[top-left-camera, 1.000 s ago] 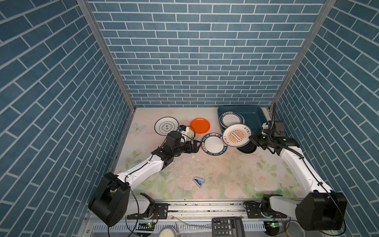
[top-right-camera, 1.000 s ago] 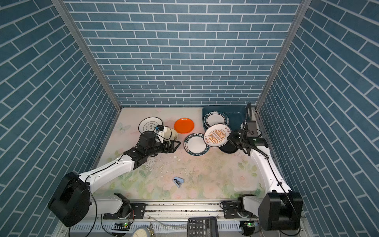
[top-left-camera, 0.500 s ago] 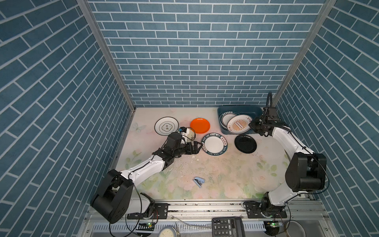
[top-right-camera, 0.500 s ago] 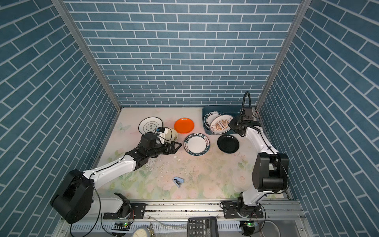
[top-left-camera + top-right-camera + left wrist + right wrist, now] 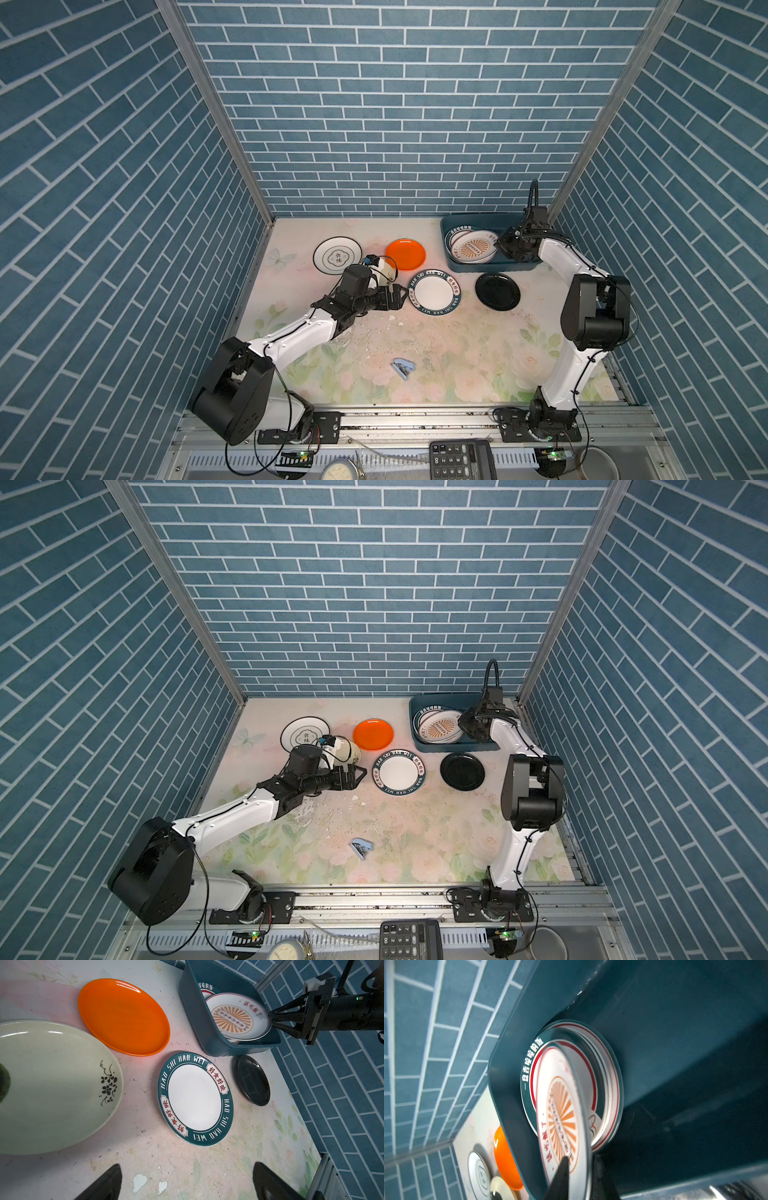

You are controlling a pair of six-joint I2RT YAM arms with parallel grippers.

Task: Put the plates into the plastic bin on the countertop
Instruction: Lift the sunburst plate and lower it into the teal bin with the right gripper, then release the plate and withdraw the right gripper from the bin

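Observation:
The sunburst plate (image 5: 473, 248) lies tilted on a teal-rimmed plate inside the plastic bin (image 5: 478, 218) at the back right of the countertop (image 5: 457, 353). My right gripper (image 5: 498, 245) straddles that plate's rim (image 5: 560, 1109), jaws parted and no longer pinching it. On the countertop lie a teal lettered plate (image 5: 435, 291), an orange plate (image 5: 405, 254), a black plate (image 5: 497, 291), a black-rimmed white plate (image 5: 337, 255) and a cream plate (image 5: 52, 1084), partly under my left wrist. My left gripper (image 5: 401, 296) is open and empty, just left of the lettered plate (image 5: 195, 1097).
A small blue stapler-like object (image 5: 403, 369) lies at the front middle among white chips on the scuffed surface. Blue brick walls close in on three sides. A calculator (image 5: 461, 459) sits below the front rail.
My right arm carried the sunburst plate from above the black plate back into the bin, then its jaws parted. The left arm hardly moved.

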